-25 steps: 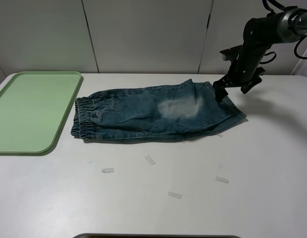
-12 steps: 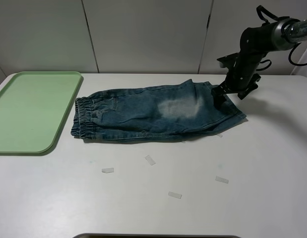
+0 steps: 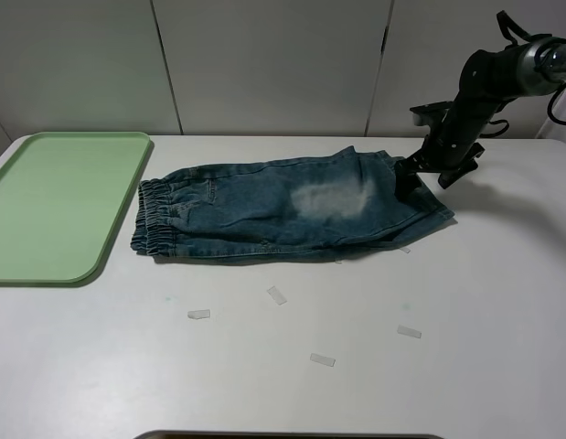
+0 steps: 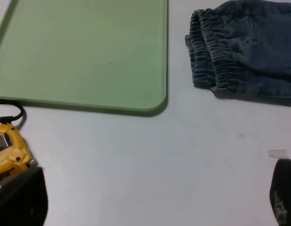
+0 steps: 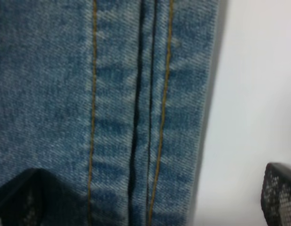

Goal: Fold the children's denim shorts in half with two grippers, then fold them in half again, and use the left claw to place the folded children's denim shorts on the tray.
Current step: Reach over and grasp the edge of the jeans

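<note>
The children's denim shorts lie flat on the white table, elastic waistband to the left and leg hems to the right. My right gripper stands open at the far right hem corner. In the right wrist view the hem's stitched seams fill the frame, with one fingertip over the denim and the other over bare table. The tray sits empty at the left. My left gripper is open above bare table, near the tray and the waistband; it is out of the high view.
Several small white tape scraps lie on the table in front of the shorts. A yellow tape measure rests near the tray's front edge. A white panelled wall backs the table.
The right arm's upper part has swung to the right and tilted, while its fingertips have stayed at the shorts' far right hem corner. Shorts and tray have not moved.
</note>
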